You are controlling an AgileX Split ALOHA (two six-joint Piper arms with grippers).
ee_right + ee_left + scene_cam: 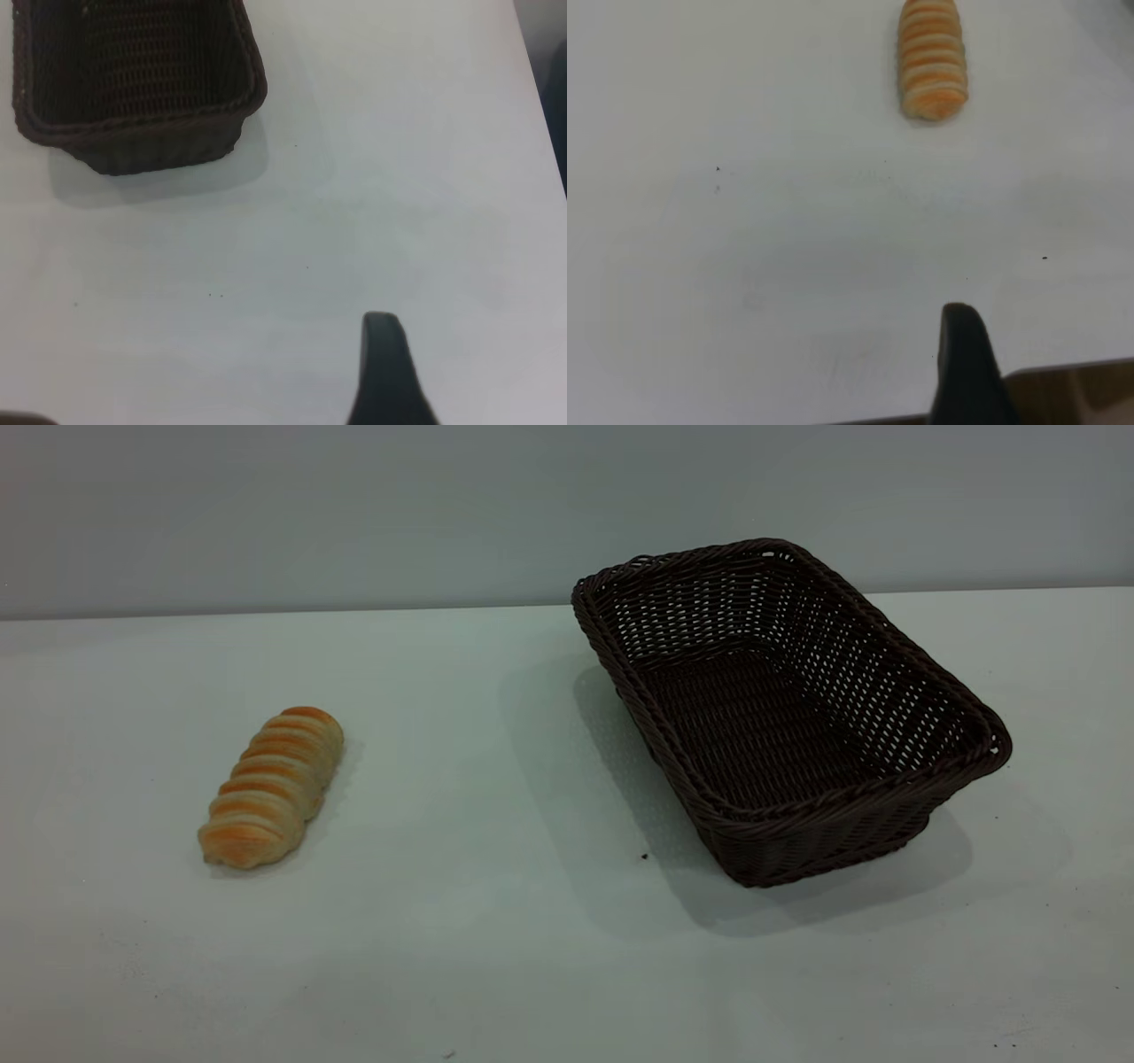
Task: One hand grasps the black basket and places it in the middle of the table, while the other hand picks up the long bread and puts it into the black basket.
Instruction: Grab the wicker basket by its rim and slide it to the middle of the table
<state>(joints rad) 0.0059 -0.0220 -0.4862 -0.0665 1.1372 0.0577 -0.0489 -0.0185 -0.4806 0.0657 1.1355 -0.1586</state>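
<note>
The long bread (271,786) lies on the table (461,921) at the left, pale cream with orange ridges. The black basket (780,708) stands empty on the table at the right, set at an angle. Neither gripper shows in the exterior view. In the left wrist view, a black tip of my left gripper (961,354) hangs over the table edge, well apart from the bread (931,58). In the right wrist view, a black tip of my right gripper (383,359) is over bare table, well apart from the basket (133,84).
The table's near edge and a brown floor strip (1072,394) show in the left wrist view. A grey wall (354,514) runs behind the table. The table's side edge (536,80) shows in the right wrist view.
</note>
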